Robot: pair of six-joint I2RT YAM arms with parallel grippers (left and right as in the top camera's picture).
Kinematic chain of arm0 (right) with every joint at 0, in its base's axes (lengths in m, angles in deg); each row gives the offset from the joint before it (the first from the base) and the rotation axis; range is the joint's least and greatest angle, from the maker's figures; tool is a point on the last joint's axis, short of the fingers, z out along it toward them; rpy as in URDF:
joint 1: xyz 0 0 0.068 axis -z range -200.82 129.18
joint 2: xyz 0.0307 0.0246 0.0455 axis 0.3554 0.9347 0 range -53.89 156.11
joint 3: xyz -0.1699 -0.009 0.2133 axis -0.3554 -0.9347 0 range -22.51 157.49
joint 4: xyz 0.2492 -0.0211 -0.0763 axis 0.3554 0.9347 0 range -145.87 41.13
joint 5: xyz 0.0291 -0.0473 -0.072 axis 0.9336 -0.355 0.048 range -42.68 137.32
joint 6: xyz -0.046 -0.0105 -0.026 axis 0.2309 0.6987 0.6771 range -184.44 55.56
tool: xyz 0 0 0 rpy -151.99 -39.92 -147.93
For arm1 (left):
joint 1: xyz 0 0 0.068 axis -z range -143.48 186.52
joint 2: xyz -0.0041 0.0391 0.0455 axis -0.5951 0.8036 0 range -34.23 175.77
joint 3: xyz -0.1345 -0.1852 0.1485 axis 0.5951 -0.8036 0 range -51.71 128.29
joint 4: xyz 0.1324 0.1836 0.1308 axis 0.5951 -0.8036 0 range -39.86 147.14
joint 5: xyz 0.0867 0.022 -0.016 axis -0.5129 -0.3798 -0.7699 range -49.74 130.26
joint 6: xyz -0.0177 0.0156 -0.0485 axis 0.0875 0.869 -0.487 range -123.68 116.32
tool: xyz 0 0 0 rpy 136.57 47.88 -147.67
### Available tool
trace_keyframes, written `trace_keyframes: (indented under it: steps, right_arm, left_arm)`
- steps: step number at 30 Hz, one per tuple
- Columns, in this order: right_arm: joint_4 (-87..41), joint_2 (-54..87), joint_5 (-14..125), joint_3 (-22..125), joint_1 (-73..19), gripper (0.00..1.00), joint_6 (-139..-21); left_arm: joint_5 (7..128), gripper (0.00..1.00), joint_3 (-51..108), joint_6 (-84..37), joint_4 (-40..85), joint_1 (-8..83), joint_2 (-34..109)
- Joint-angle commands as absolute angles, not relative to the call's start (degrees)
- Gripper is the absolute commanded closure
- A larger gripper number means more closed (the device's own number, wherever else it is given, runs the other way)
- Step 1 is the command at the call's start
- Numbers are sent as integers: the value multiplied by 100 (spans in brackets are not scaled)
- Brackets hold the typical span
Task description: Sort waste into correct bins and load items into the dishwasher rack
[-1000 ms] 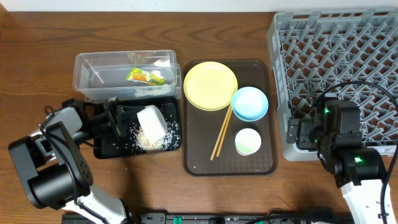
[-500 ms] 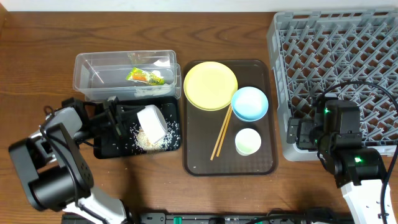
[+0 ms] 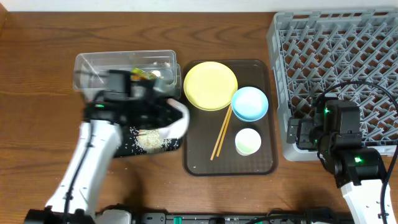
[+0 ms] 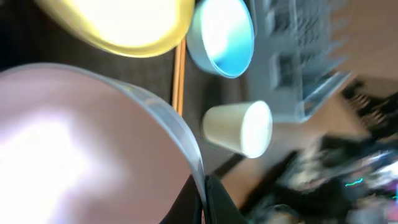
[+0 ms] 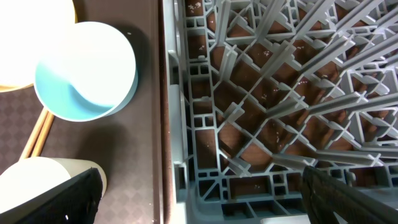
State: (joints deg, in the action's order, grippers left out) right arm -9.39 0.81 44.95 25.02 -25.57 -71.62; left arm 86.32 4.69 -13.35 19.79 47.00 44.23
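My left gripper (image 3: 165, 114) is shut on the rim of the white bowl (image 3: 177, 122) and holds it above the right edge of the black tray (image 3: 132, 150). In the left wrist view the bowl (image 4: 74, 155) fills the left side, its rim pinched between the fingers (image 4: 206, 200). White rice scraps (image 3: 149, 140) lie on the black tray. The snack wrapper (image 3: 144, 75) lies in the clear tub (image 3: 99, 65). The yellow plate (image 3: 210, 85), light-blue bowl (image 3: 249, 102), white cup (image 3: 247, 141) and chopsticks (image 3: 221, 132) sit on the brown tray. My right gripper (image 3: 297, 134) is open and empty at the grey rack's (image 3: 336, 56) front-left corner.
The brown serving tray (image 3: 199, 163) lies between the bins and the rack. In the right wrist view the rack wall (image 5: 186, 124) stands just right of the tray, with the light-blue bowl (image 5: 86, 71) and the cup (image 5: 37, 177) to its left.
My left arm has swung in from the left. The white bowl has come up off the black tray and moved right, leaving the rice behind. The right arm has not moved.
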Motion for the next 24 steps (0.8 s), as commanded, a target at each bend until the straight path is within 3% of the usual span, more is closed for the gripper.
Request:
trace_keyframes:
  steps: [1, 8, 14, 18, 20, 24]
  right_arm:
    - [-935, 66, 4456, 2615, -2610, 1, -7125]
    - [-935, 66, 4458, 2615, -2610, 1, -7125]
    - [-935, 66, 4456, 2615, -2610, 1, -7125]
    - [-935, 66, 4456, 2615, -2610, 1, -7125]
    - [-935, 66, 4456, 2615, -2610, 1, -7125]
    - [-933, 66, 4456, 2615, -2610, 1, -7123]
  left_arm:
    - [7089, 94, 555, -1211, 2178, 5662, 4549]
    - [5664, 94, 555, -1536, 2738, 7170, 5286]
    - [5094, 92, 555, -1536, 2969, 7469, 5765]
    - [5094, 83, 555, -1534, 3072, 7476, 5815]
    - [5098, 67, 555, -1534, 3096, 7476, 5813]
    - [5159, 60, 585, -1532, 3109, 7476, 5684]
